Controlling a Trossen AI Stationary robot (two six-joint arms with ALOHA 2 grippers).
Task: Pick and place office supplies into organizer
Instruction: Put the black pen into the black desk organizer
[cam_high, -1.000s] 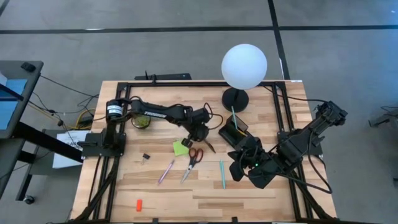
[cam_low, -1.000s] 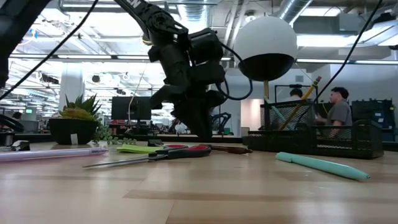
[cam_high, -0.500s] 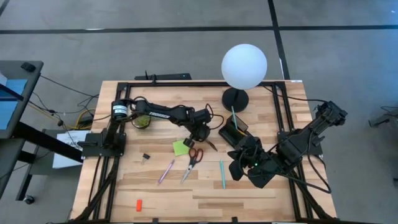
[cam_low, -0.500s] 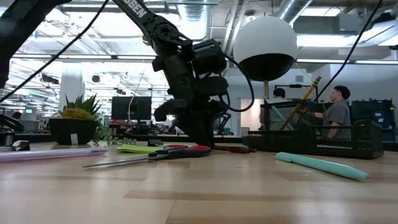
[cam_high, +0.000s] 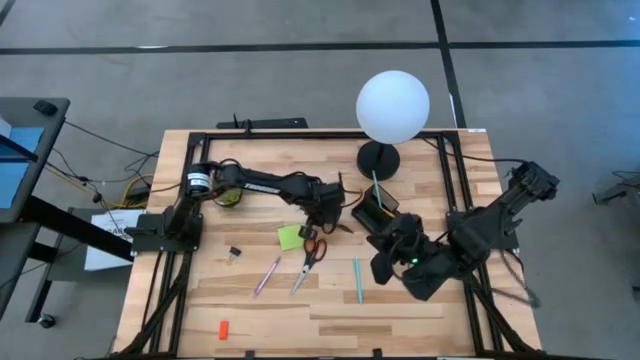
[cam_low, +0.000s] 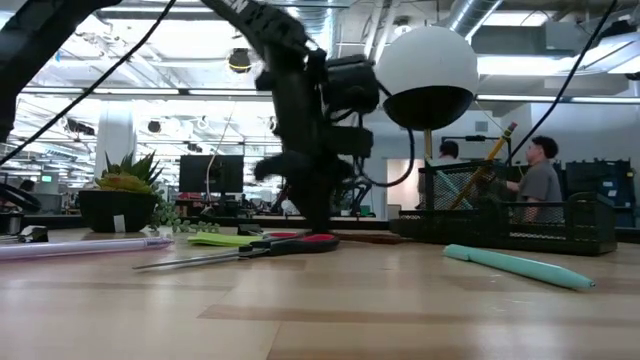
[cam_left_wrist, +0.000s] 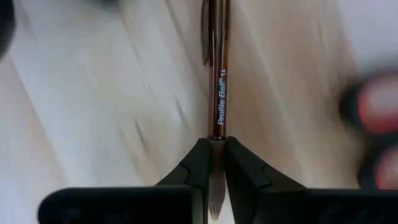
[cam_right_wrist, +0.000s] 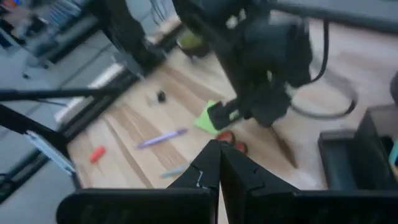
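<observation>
Left wrist view showed left gripper clenched on one brown translucent pen; right gripper closed, empty. High view: one red-handled scissors, one teal pen.

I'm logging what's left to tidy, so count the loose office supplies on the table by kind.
Pens: 3, brown, purple, teal
Scissors: 1
Sticky-note pad: 1
Black clip: 1
Red-orange piece: 1
Total: 7
</observation>
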